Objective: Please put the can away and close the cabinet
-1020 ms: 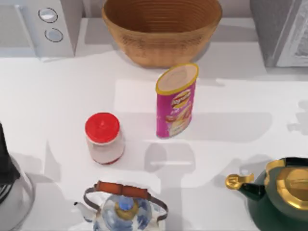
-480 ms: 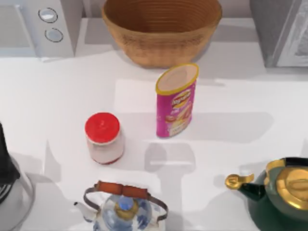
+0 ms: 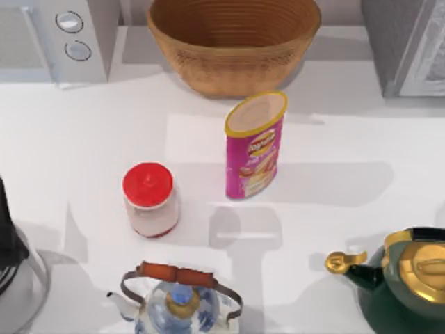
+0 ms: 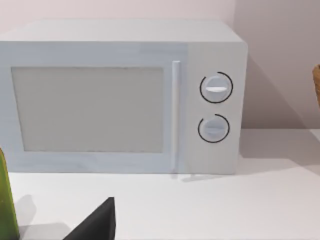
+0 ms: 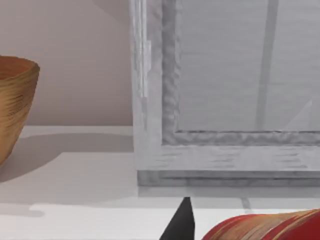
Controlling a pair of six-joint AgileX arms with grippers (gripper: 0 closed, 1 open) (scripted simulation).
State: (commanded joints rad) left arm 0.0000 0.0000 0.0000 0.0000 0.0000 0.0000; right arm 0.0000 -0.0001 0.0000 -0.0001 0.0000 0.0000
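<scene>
The can (image 3: 254,145) is a tall pink tube with a yellow rim, standing upright in the middle of the table in front of the basket. The grey cabinet (image 3: 407,47) stands at the back right corner. Its framed front panel (image 5: 225,100) faces the right wrist camera, and I cannot tell whether the door stands open. One black fingertip (image 4: 97,222) of my left gripper shows in the left wrist view, facing the microwave. One black fingertip (image 5: 182,220) of my right gripper shows in the right wrist view, in front of the cabinet. Both are well away from the can.
A wicker basket (image 3: 233,42) sits at the back centre and a white microwave (image 3: 55,38) at the back left. A red-lidded jar (image 3: 149,200) stands left of the can. A blue-white teapot (image 3: 179,299) and a green-gold teapot (image 3: 407,285) line the front edge.
A faint shadow at the table's right edge has slid off to the right. The can and the other objects have not moved.
</scene>
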